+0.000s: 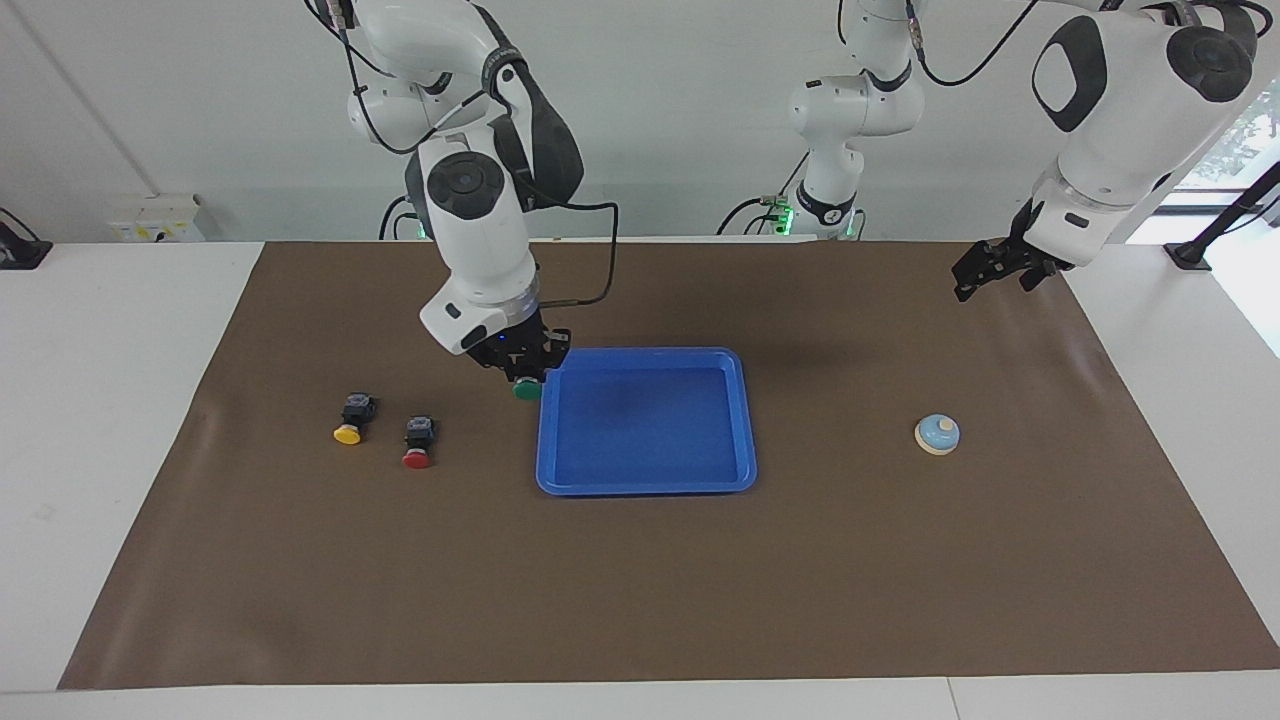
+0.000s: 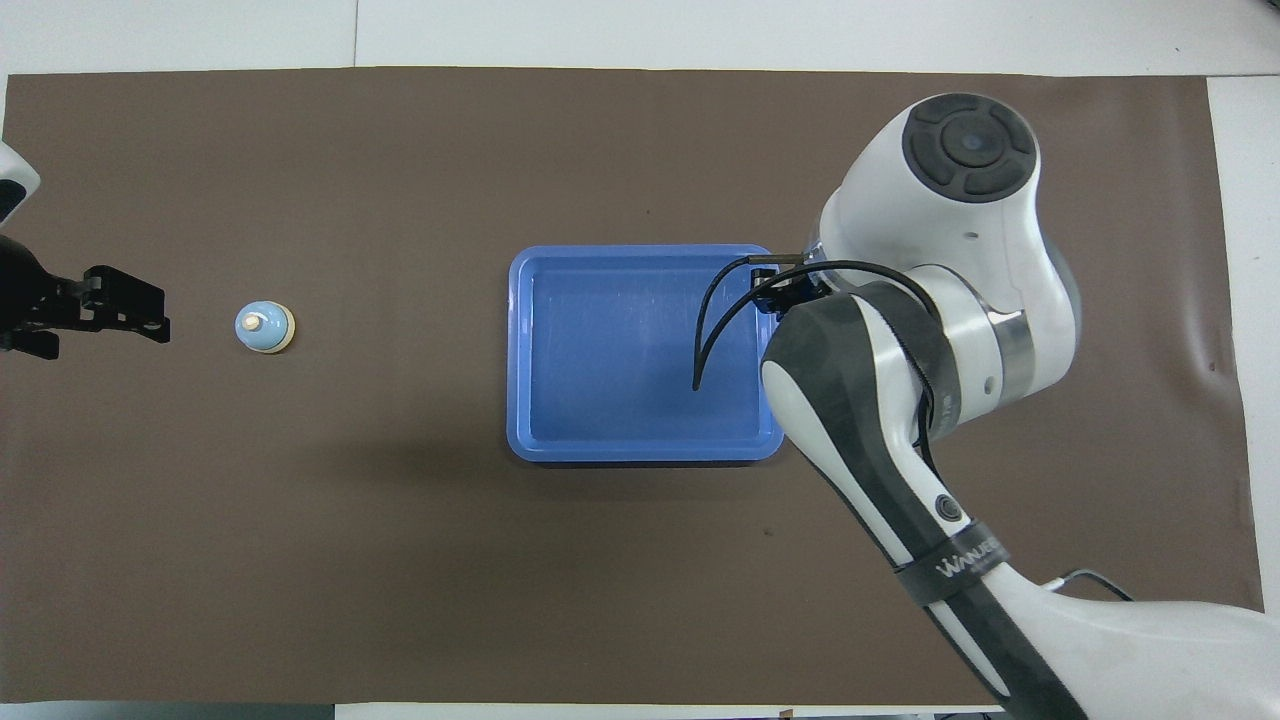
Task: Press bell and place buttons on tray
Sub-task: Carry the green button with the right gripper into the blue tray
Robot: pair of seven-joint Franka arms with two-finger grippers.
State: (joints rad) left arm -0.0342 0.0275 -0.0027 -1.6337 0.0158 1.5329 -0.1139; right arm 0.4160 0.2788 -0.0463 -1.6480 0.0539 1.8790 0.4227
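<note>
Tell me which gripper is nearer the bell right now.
Left. The left gripper waits over the mat beside the bell; the right gripper holds the green button at the tray edge.

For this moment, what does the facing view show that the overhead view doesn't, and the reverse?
Facing view only: the yellow button, the red button, and the right gripper shut on the green button at the tray's edge. Overhead view only: nothing further; the right arm hides those buttons. Both: the blue tray, the bell, and the waiting left gripper.
</note>
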